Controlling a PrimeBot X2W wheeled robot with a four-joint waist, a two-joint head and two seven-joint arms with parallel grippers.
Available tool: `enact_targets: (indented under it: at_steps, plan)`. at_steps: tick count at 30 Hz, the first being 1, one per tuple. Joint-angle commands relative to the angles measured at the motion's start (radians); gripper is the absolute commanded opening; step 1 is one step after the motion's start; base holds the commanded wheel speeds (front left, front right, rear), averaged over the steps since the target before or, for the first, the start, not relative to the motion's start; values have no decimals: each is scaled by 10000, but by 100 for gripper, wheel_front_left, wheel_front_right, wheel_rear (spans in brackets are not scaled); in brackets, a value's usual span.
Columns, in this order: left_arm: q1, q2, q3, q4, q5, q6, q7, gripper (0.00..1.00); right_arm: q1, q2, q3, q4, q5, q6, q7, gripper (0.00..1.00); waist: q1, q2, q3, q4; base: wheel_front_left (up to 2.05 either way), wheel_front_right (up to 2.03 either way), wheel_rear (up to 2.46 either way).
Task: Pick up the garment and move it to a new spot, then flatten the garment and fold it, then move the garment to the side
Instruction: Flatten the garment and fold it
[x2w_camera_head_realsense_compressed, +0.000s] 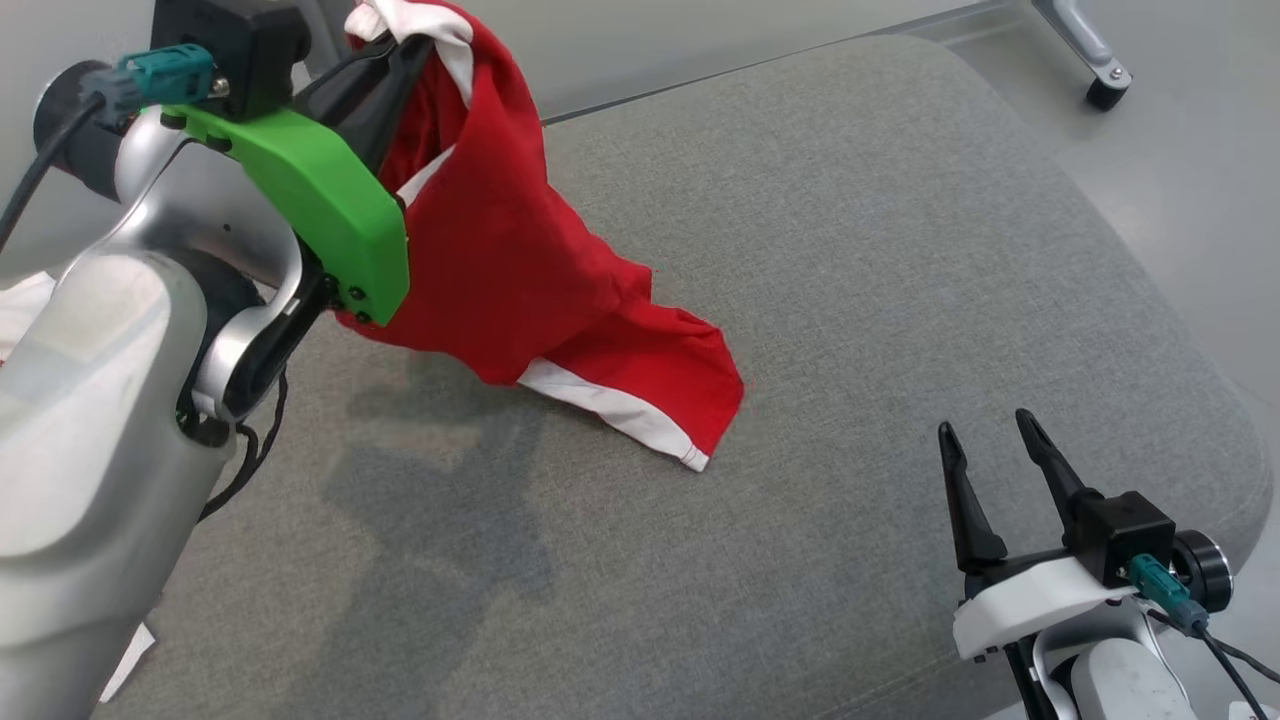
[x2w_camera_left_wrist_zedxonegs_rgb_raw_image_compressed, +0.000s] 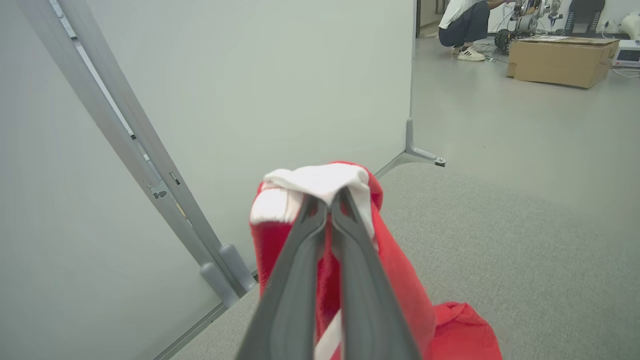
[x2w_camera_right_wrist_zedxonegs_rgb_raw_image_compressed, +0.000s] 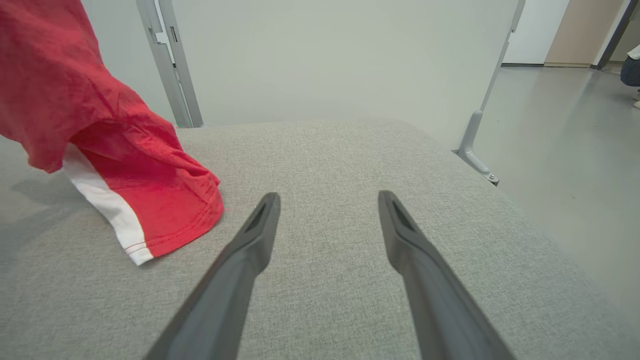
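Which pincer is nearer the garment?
Left. The left pincer is shut on the garment, holding its white edge up; the right pincer is open, apart, right of the hem.

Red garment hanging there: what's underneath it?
Under the red garment is the grey cushion, darkened by a shadow. The bottom hem rests on the cushion, hiding the patch beneath.

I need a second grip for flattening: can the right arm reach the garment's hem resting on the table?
Probably yes. The right tool stands open, and only bare grey table lies between it and the hem of the red garment.
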Motion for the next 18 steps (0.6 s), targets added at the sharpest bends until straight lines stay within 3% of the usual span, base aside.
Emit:
enact_targets:
  at_steps: [1,9,14,18]
  plan:
    - [136,104,-6,-339,-103,86,184,0,135,-8,-2,3,16,-14,-34,100,0,0,-79,83,0,0,0]
    - [417,442,-192,-3191,-1022,374,1992,0,189,-8,49,-4,128,-14,-34,100,0,0,-105,80,0,0,0]
    - [794,-319,-451,-3893,-2151,963,2860,0,123,-8,111,73,248,-14,-34,100,0,0,-75,36,0,0,0]
    - [1121,-953,-965,-3730,-2426,1272,3063,0,-105,-6,342,95,444,-14,-34,100,0,0,81,-103,0,0,0]
